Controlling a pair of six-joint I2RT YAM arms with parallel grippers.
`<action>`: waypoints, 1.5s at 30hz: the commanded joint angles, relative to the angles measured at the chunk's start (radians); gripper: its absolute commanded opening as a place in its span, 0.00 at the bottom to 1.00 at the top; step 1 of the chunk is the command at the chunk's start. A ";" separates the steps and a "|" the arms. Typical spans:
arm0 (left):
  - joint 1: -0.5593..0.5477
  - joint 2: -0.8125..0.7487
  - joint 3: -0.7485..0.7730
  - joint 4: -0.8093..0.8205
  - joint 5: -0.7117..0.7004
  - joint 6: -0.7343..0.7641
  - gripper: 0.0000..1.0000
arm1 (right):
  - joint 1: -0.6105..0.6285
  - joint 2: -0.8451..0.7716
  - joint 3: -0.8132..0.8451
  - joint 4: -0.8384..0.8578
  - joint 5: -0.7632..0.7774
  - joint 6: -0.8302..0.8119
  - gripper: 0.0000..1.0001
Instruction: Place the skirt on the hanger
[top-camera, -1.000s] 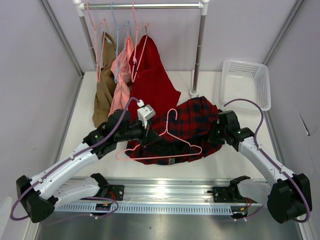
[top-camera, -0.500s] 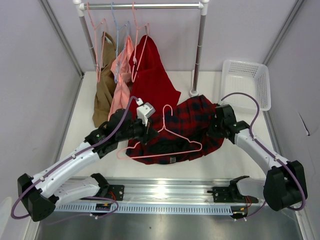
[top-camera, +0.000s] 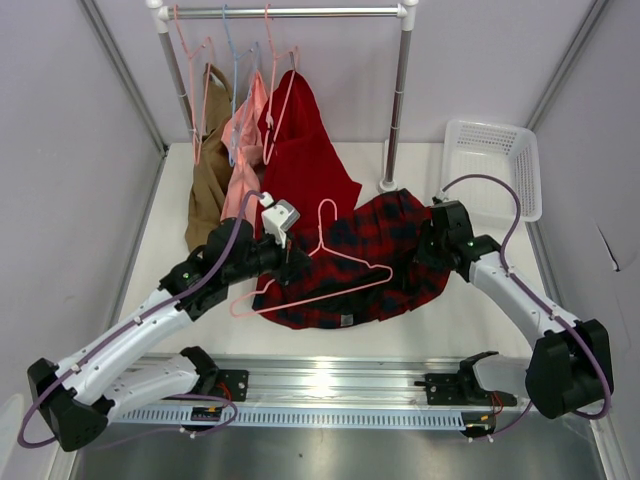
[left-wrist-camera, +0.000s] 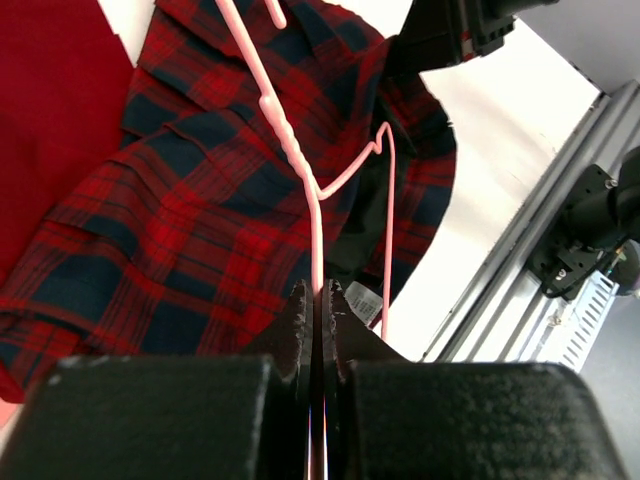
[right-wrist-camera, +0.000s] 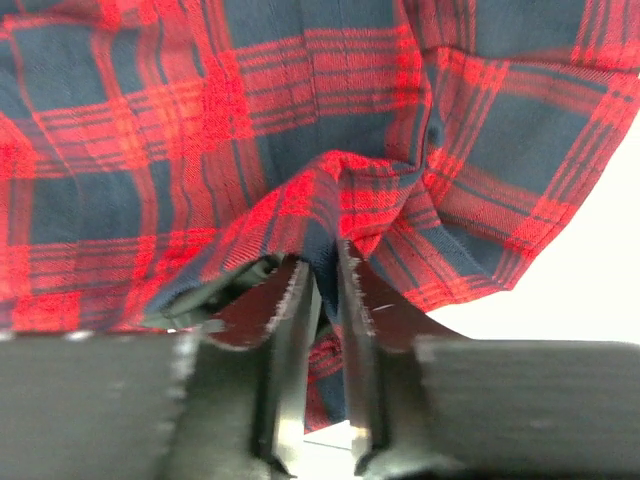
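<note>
The left jaws are pressed together on the thin pink wire of the hanger (left-wrist-camera: 290, 150), pinching one sloping shoulder of it (no gap shows between them beyond the wire itself). From that pinch the wire runs straight ahead of the jaws and on to the hook at the far end. A second length bends round and comes back towards them on their right. The skirt (left-wrist-camera: 200, 220) lies spread on the table (top-camera: 470, 310) below and ahead of the left jaws, under the hanger. Its white label (left-wrist-camera: 362, 300) is just right of their tips.

The right jaws are nearly closed on a raised fold of the skirt's plaid cloth. The fold stands between them and the rest spreads out ahead. The returning wire seems to pass by the skirt's dark opening, though the view there is too cramped to be sure.
</note>
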 joint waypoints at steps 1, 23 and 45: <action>0.006 0.022 0.018 0.027 -0.036 -0.013 0.00 | 0.012 -0.011 0.057 -0.008 0.054 0.001 0.31; 0.005 0.056 -0.014 0.103 -0.018 -0.047 0.00 | 0.340 -0.114 0.072 -0.272 0.411 0.196 0.29; 0.005 0.101 0.001 0.119 -0.007 -0.048 0.00 | 0.357 -0.065 0.024 -0.188 0.342 0.189 0.28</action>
